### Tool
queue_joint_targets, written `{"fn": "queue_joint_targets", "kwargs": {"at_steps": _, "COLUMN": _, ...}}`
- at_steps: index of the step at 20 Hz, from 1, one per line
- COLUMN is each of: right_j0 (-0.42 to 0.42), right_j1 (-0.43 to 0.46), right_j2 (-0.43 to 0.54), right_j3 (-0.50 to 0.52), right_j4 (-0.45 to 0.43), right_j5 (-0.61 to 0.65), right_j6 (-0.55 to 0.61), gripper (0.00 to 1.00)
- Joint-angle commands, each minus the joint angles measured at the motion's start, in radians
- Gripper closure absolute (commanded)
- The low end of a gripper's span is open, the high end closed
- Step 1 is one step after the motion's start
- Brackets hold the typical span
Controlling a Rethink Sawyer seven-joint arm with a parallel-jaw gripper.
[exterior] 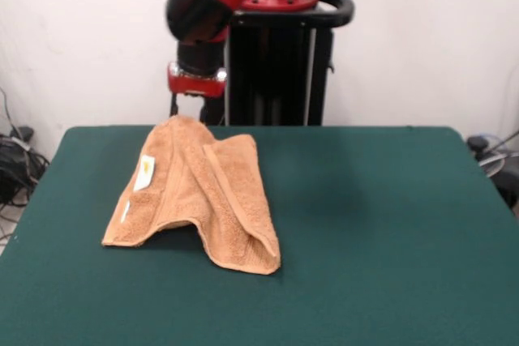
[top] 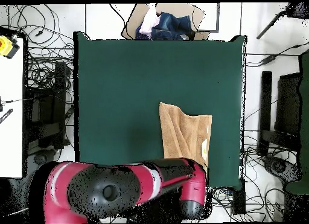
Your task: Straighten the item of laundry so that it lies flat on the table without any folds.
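Observation:
The item of laundry [exterior: 199, 192] is a light orange-tan towel on the left half of the green table [exterior: 389, 224]. It is creased lengthways and tented: its far end rises to a peak and its near edge arches off the cloth. A white tag shows on its left side. My gripper [exterior: 192, 115] comes down at that raised far end and is open, though the towel hides the tips. From above, the towel [top: 184, 134] lies near the table's [top: 121, 83] right edge, with its lower end under my red arm [top: 151, 185].
A cardboard box of clothes [top: 163, 25] sits past the table's top edge in the overhead view. Cables and dark equipment [top: 274, 119] crowd the floor on both sides. A white bench [top: 12, 113] stands at the left.

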Motion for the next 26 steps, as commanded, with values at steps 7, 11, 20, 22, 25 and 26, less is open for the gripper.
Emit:
{"fn": "queue_joint_targets", "kwargs": {"at_steps": 7, "right_j0": 0.258, "right_j1": -0.039, "right_j2": -0.023, "right_j3": -0.012, "right_j4": -0.314, "right_j5": -0.191, "right_j6": 0.390, "gripper": 0.00}}
{"fn": "queue_joint_targets", "kwargs": {"at_steps": 11, "right_j0": 0.243, "right_j1": -0.036, "right_j2": -0.031, "right_j3": -0.024, "right_j4": -0.317, "right_j5": -0.205, "right_j6": 0.376, "gripper": 0.00}}
{"fn": "queue_joint_targets", "kwargs": {"at_steps": 20, "right_j0": 0.213, "right_j1": -0.019, "right_j2": 0.037, "right_j3": -0.106, "right_j4": -0.262, "right_j5": -0.152, "right_j6": 0.359, "gripper": 0.00}}
{"fn": "queue_joint_targets", "kwargs": {"at_steps": 22, "right_j0": 0.206, "right_j1": -0.016, "right_j2": 0.055, "right_j3": -0.118, "right_j4": -0.244, "right_j5": -0.131, "right_j6": 0.343, "gripper": 0.00}}
{"fn": "queue_joint_targets", "kwargs": {"at_steps": 25, "right_j0": 0.204, "right_j1": -0.013, "right_j2": 0.075, "right_j3": -0.139, "right_j4": -0.227, "right_j5": -0.108, "right_j6": 0.321, "gripper": 0.00}}
{"fn": "queue_joint_targets", "kwargs": {"at_steps": 26, "right_j0": 0.208, "right_j1": -0.008, "right_j2": 0.078, "right_j3": -0.148, "right_j4": -0.218, "right_j5": -0.094, "right_j6": 0.327, "gripper": 0.00}}
